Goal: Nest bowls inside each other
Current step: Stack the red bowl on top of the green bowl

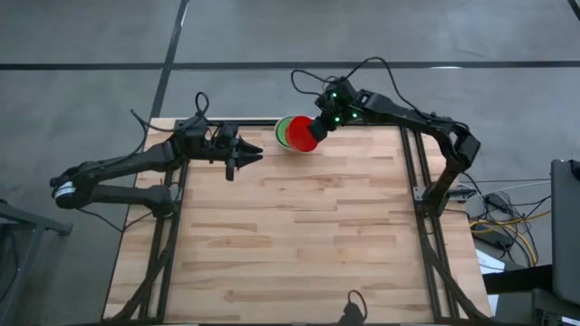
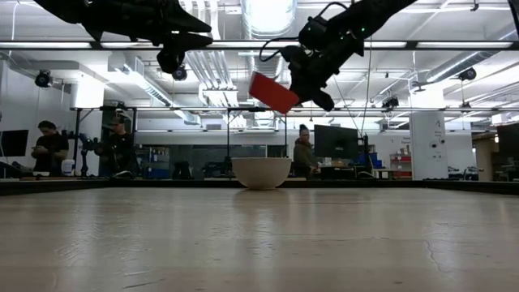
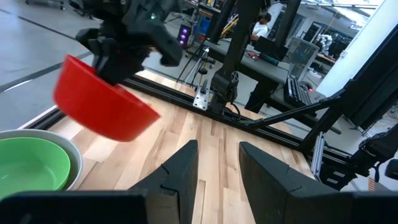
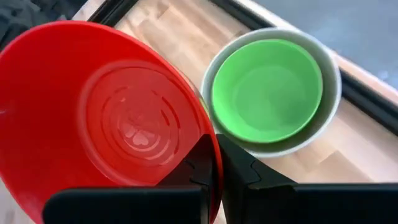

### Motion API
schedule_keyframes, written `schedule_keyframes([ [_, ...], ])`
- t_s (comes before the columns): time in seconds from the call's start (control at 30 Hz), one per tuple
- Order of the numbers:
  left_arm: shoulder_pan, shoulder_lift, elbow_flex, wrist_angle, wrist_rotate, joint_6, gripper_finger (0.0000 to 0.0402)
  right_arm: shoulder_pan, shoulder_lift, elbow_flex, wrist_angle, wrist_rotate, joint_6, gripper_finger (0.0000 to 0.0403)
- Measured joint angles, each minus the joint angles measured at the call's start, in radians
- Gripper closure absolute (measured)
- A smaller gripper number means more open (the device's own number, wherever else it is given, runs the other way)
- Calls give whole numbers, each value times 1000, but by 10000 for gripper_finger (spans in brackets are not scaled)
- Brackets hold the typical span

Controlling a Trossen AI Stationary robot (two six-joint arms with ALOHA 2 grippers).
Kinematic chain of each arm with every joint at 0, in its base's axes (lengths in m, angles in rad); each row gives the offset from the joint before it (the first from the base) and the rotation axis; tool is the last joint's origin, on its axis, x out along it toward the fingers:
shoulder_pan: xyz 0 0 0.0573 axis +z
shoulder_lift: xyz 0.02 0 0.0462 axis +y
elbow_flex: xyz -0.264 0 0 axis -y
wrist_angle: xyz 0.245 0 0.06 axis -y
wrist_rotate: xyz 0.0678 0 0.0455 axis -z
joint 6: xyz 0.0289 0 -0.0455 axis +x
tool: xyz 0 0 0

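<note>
The right end effector (image 1: pixel 314 129) was clamped on the rim of the red bowl (image 1: pixel 304 133), holding it tilted in the air just beside the stack at the far edge of the worktop (image 1: pixel 299 235). That stack was a green bowl (image 4: pixel 266 89) sitting inside the white bowl (image 2: pixel 261 172). The left end effector (image 1: pixel 246 158) hung nearby above the wood, its fingers apart and holding nothing.

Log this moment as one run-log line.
right gripper: shut on red bowl, above stack | green bowl in white bowl | left gripper: open, idle
</note>
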Motion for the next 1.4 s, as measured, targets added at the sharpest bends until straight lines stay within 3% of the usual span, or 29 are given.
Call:
schedule_keyframes([
  [0.47,0,0,0,0,0,0,280,-39,92,10,42,37,11,394],
  [1.4,0,0,0,0,0,0,280,-75,262,46,105,-52,54,394],
])
